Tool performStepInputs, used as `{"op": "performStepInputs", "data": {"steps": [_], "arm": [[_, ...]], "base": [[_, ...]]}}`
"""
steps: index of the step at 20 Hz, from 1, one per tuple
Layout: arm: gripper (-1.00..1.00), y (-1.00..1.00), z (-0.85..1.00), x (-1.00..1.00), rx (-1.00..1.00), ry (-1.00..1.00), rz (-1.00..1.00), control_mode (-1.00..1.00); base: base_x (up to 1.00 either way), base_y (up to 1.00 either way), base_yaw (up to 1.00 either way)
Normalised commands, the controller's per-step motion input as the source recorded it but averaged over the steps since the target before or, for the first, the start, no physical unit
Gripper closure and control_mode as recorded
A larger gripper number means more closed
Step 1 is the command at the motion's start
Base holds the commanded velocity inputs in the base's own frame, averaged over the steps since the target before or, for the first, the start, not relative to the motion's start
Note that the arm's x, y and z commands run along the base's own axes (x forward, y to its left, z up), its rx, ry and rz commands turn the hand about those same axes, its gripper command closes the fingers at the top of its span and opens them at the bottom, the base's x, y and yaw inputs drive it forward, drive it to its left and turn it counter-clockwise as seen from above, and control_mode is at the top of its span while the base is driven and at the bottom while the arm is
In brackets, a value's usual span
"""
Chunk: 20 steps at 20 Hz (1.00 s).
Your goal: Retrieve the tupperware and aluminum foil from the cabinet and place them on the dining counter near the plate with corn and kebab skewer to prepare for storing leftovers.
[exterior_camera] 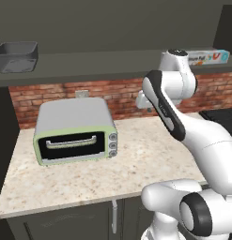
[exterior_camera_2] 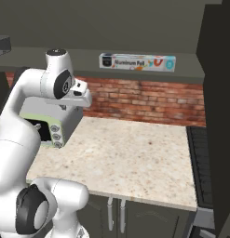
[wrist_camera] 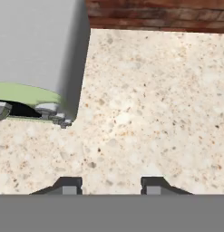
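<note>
The dark grey tupperware (exterior_camera: 16, 57) stands at the left end of the cabinet shelf (exterior_camera: 98, 65). The aluminum foil (exterior_camera: 209, 57) (exterior_camera_2: 137, 62), a long white carton with a blue end, lies at the shelf's right end. My gripper (wrist_camera: 111, 186) is open with nothing between its fingers. It points down at the speckled counter (wrist_camera: 145, 104), below the shelf and just right of the toaster oven. It is well below both the tub and the carton. The dining counter and the plate with corn and kebab skewer are out of view.
A pale green toaster oven (exterior_camera: 75, 131) (wrist_camera: 36, 50) sits on the left of the small counter (exterior_camera: 145, 154), backed by a brick wall (exterior_camera_2: 144, 100). A dark stovetop (exterior_camera_2: 202, 162) borders the counter on the right. A tall dark cabinet side (exterior_camera_2: 219, 116) stands far right.
</note>
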Motion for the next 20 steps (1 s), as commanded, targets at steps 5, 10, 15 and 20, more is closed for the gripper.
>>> {"op": "performStepInputs", "data": {"steps": [5,10,15,20], "arm": [[-1.00,-0.06,-0.02,-0.06,0.01,-0.06,0.00,-1.00],[-1.00,0.00,0.22,-0.20,0.00,-0.42,0.00,-1.00],[-1.00,0.02,0.57,0.00,0.00,-0.42,-0.06,-1.00],[-1.00,0.01,0.72,0.00,0.00,-0.25,-0.17,-1.00]], "base": [[0.00,0.00,0.00],[0.00,0.00,0.00],[0.00,0.00,0.00],[0.00,0.00,0.00]]}}
